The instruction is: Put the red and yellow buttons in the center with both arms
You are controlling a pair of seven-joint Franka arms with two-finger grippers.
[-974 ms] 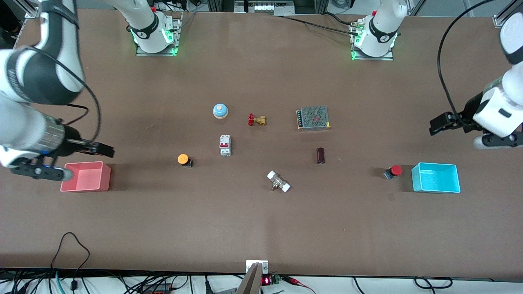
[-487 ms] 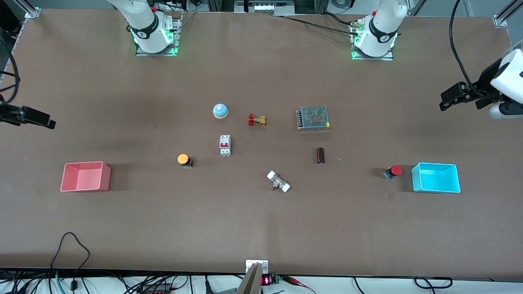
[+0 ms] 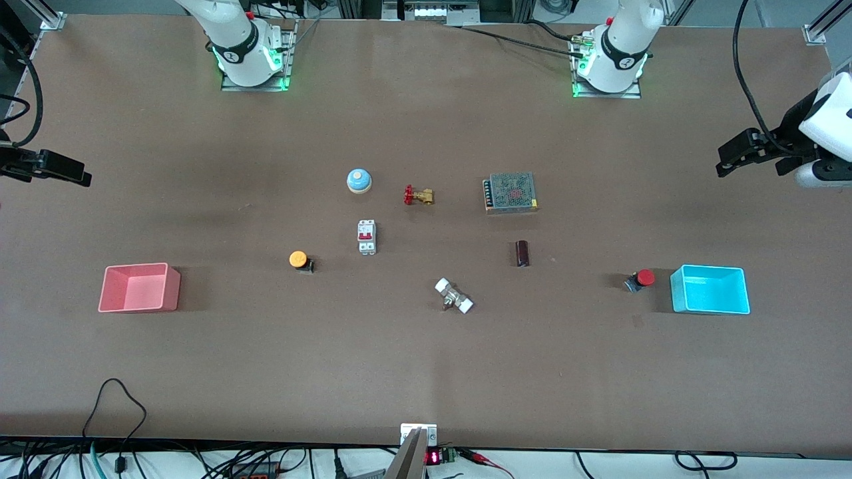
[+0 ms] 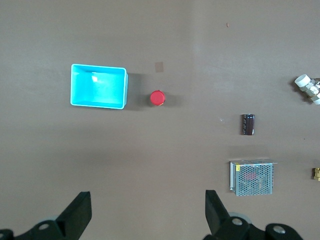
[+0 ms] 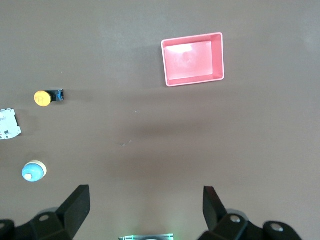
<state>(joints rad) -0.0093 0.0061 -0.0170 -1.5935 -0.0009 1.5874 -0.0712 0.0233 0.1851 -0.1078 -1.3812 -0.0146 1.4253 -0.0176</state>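
Both arms are raised at the table's ends, each pincer held high and holding nothing. The left gripper (image 3: 729,156) hangs over the left arm's end of the table, its fingers (image 4: 80,216) spread wide apart. The right gripper (image 3: 66,174) hangs over the right arm's end, its fingers (image 5: 76,207) equally wide apart.

Nearest the front camera among the loose parts is a white-capped pipe fitting (image 3: 454,296). The cyan bin (image 3: 709,289) sits at the left arm's end with nothing visible in it. The red button (image 3: 641,279) stands upright just beside that bin, at the bin's nine o'clock in the front view. The pink bin (image 3: 139,287) sits at the right arm's end, likewise with nothing visible inside. The yellow button (image 3: 299,260) stands upright on the bare tabletop (image 3: 426,372), well apart from the pink bin at about its three o'clock.

Farther from the camera lie a dark cylinder (image 3: 522,253) and a white circuit breaker (image 3: 367,237). Farther still are a mesh-covered power supply (image 3: 510,192), a brass valve (image 3: 418,195) with a red handle, and a blue dome bell (image 3: 359,180).
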